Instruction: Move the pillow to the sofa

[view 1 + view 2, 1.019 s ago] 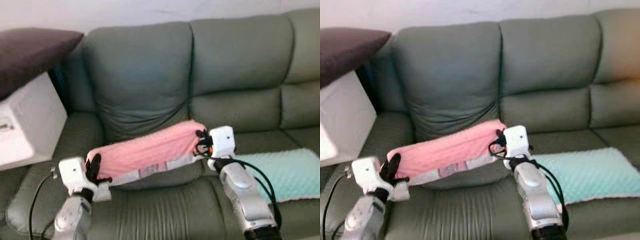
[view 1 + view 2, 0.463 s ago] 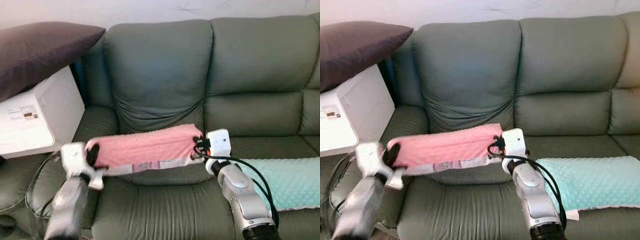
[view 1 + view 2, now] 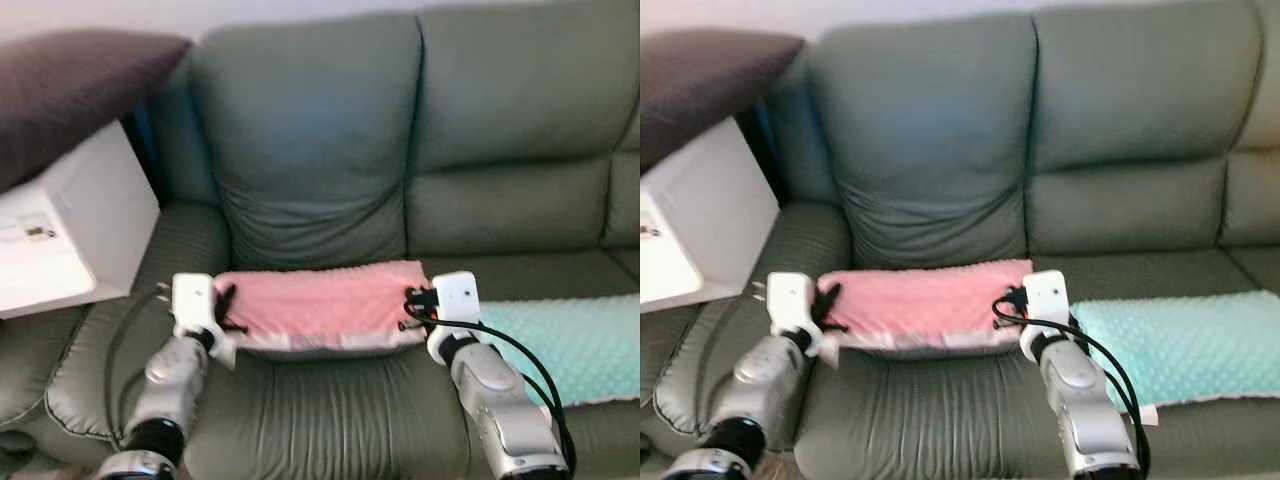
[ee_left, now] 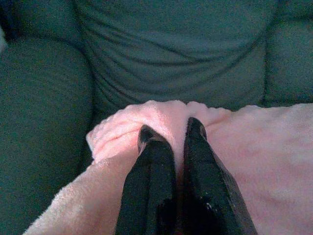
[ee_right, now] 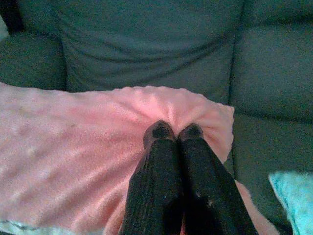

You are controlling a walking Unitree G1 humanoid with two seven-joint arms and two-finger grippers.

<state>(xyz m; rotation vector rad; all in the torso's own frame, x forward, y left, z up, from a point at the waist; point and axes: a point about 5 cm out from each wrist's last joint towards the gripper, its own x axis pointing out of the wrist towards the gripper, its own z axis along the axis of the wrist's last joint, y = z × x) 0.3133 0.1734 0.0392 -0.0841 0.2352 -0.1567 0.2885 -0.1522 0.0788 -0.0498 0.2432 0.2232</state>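
A pink fleecy pillow (image 3: 320, 305) with a grey underside lies level across the leftmost seat cushion of the grey-green sofa (image 3: 300, 150). My left gripper (image 3: 226, 308) is shut on the pillow's left end, pinching a fold of the pink cover (image 4: 161, 117) between its fingers (image 4: 151, 166). My right gripper (image 3: 414, 305) is shut on the right end, where the cover (image 5: 98, 132) bunches around the fingertips (image 5: 159, 131). Whether the pillow rests fully on the seat or hangs just above it I cannot tell.
A mint-green pillow (image 3: 570, 340) lies on the seat to the right. A white box-shaped appliance (image 3: 70, 235) stands beside the sofa's left armrest with a dark purple cushion (image 3: 80, 85) on top. Black cables loop from both wrists.
The pillow has come down and levelled out, from tilted with its right end higher to flat at the seat. Both grippers lowered with it, and the left arm swung inward.
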